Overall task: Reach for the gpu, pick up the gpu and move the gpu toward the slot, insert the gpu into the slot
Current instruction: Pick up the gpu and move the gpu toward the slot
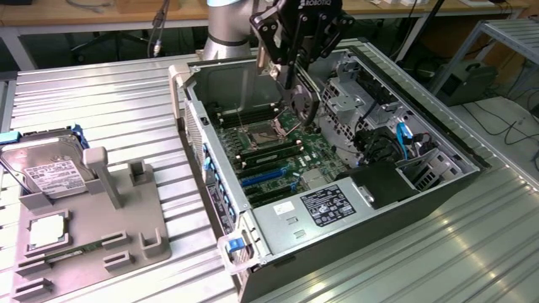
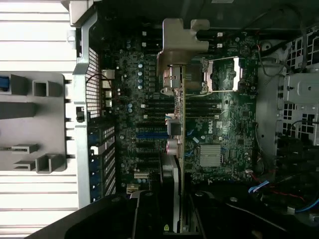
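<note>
My gripper [image 1: 288, 71] hangs over the open computer case [image 1: 212, 165] and is shut on the gpu [image 1: 300, 102]. The gpu is a thin dark card, held upright on its edge above the motherboard [image 1: 278, 148], near the processor socket [image 1: 259, 131]. The wrist view looks down the card's edge, with the gpu [image 2: 181, 124] running between my fingers [image 2: 149, 214] and its silvery bracket [image 2: 182, 37] at the far end. The card is in the air, apart from the board. Blue and black expansion slots [image 1: 265, 178] lie on the motherboard [image 2: 224, 119], and the blue slot [image 2: 149, 134] sits beside the card's line.
A grey holder [image 1: 93, 221] on the exterior view's left carries a silver hard drive [image 1: 49, 170], a square chip [image 1: 47, 230] and a green memory stick [image 1: 76, 251]. The drive cage [image 1: 358, 95], power supply [image 1: 332, 205] and blue cables [image 1: 404, 139] crowd the case's other side.
</note>
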Available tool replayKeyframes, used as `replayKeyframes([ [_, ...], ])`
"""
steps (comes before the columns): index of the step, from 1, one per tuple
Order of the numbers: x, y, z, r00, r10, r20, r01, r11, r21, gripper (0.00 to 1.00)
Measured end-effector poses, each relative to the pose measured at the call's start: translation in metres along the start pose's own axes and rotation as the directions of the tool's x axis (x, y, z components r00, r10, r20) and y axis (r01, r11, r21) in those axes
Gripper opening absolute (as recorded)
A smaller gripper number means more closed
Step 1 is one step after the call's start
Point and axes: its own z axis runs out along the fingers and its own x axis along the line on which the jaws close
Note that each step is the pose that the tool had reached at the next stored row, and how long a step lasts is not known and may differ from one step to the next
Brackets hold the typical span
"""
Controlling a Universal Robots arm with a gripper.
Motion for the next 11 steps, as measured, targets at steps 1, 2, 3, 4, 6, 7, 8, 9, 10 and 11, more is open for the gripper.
replayKeyframes([
  [1,-0.003,0.0000,0.0000,1.0000,0.000,-0.0001,0.000,1.0000,0.0001,0.27],
  [2,-0.005,0.0000,0.0001,1.0000,0.000,0.0000,0.000,1.0000,0.0000,0.27],
  [3,-0.007,0.0000,0.0001,1.0000,0.000,0.0000,0.000,1.0000,0.0000,0.27],
  [4,-0.009,0.0000,0.0002,1.0000,0.000,0.0001,0.000,1.0000,-0.0001,0.27],
  [6,-0.013,0.0000,0.0003,1.0000,0.000,0.0000,0.000,1.0000,0.0000,0.27],
  [7,-0.015,0.0000,0.0004,1.0000,0.000,0.0000,0.000,1.0000,0.0000,0.27],
  [8,-0.017,0.0000,0.0004,1.0000,0.000,0.0000,0.000,1.0000,0.0000,0.27],
  [9,-0.019,0.0000,0.0004,1.0000,0.000,-0.0001,0.000,1.0000,0.0001,0.27],
  [10,-0.022,0.0000,0.0005,1.0000,0.000,0.0000,0.000,1.0000,0.0000,0.27],
  [11,-0.024,0.0000,0.0005,1.0000,0.000,0.0000,0.000,1.0000,0.0000,0.27],
])
